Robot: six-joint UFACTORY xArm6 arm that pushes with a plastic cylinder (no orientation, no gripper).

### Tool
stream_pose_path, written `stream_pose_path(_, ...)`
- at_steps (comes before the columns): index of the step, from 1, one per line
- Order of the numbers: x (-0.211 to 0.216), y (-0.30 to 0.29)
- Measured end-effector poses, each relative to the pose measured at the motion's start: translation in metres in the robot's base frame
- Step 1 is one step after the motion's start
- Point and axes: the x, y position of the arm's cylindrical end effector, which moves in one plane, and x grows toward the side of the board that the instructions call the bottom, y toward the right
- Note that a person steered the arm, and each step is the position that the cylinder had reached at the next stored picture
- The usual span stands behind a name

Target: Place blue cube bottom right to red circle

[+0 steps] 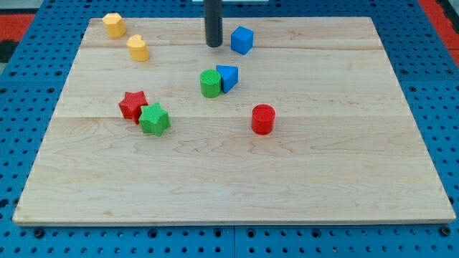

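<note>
Nearest the camera, the wooden bench (237, 193) is bare along the view's bottom edge. Further up, right of centre, stands the red circle (263, 119), a short cylinder. To its left, a green star (154, 118) touches a red star (133, 104). Above the red circle, a green cylinder (210, 83) touches a blue wedge-shaped block (228, 77). At the view's top left sit two yellow blocks (113, 24) (138, 48).

The blue cube (242, 39) lies near the view's top, well apart from the red circle. The tool is a plain dark rod with no jaws, holding nothing; my tip (214, 45) rests just left of the cube, close beside it.

Risks, as judgement: pushing from this side would send the cube rightward rather than down. An off-centre push could spin it away. A path straight down could strike the red circle and shift the reference.
</note>
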Motion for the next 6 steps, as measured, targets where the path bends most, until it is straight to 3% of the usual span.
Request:
stream_pose_path(1,-0.022,0.023)
stream_pose_path(2,-0.013,0.082)
stream_pose_path(6,0.188,0.133)
